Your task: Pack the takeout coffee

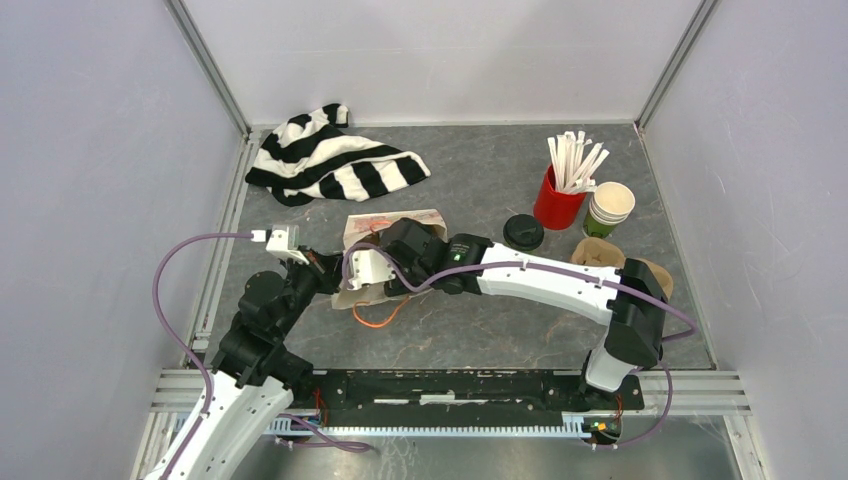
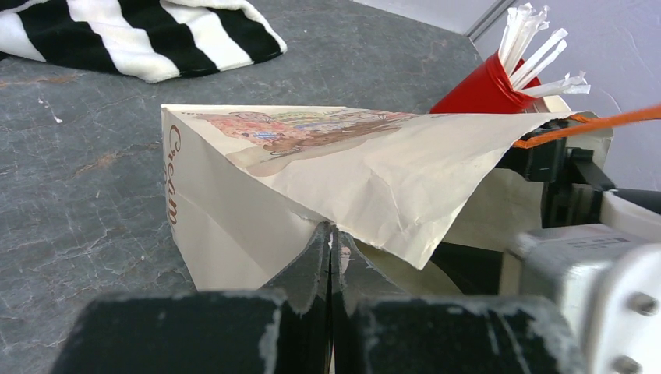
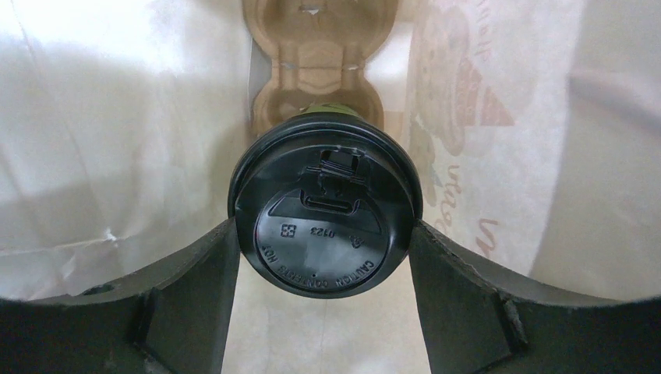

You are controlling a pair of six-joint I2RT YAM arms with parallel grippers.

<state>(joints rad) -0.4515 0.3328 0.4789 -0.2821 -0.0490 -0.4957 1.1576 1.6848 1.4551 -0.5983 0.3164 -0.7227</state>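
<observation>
A cream printed paper bag [image 1: 392, 222] stands upright in the middle of the table, mouth up. My left gripper [image 2: 331, 234] is shut on the bag's top rim [image 2: 351, 156] and holds it up. Inside the bag my right gripper [image 3: 323, 234] has both fingers against the black lid of one takeout coffee [image 3: 323, 210]. A strip of the cup's green shows behind the lid. Just beyond the cup lies a brown pulp cup carrier [image 3: 316, 62]. The other takeout coffee [image 1: 523, 232] stands on the table to the right of the bag.
A red cup of white sticks [image 1: 558, 200] and stacked lidless cups [image 1: 608, 208] stand at the back right. A brown pulp carrier lies in front of them. A striped cloth [image 1: 330, 160] lies at the back left. The bag's orange handle [image 1: 378, 318] trails toward me.
</observation>
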